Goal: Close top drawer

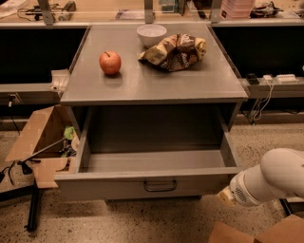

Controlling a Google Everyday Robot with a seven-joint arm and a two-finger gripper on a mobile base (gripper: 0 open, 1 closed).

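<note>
Cardboard flaps: nearest thing, btm right corner, brown, on the floor (speckled).
Arm: white, rounded, comes in from the right edge, low, pointing left twd the drawer's front.
Gripper: at the arm's tip, lower right, just beside the right end of the drawer front, at or v. close to it; contact can't be judged. Only a small yellowish end shows.
Grip state: can't tell, tip mostly hidden by the arm's own body; nothing seen held.
Top drawer: gray metal, pulled well out twd the camera, open, inside bare. Front panel flat, faces the camera, sits low in the frame.
Handle: small dark wire loop, centre of the drawer front, nothing on it.
Black stand: left of the drawer, on the floor, dark legs + thin pole leaning up to the right.
Cardboard box: left of the cabinet, open, flaps splayed, something green + misc bits inside.
Cabinet top: gray flat surface above the open drawer.
Apple: red, on the top, left-centre, standing alone.
Snack bag: crumpled, brown/yellow, right of the apple, further back.
Bowl: white, at the back edge of the top, just beside the bag's left end.
Power strip: on the ledge right of the cabinet, cables hanging down.
Bench: farthest, behind the cabinet, cluttered; items too small to name.
</note>
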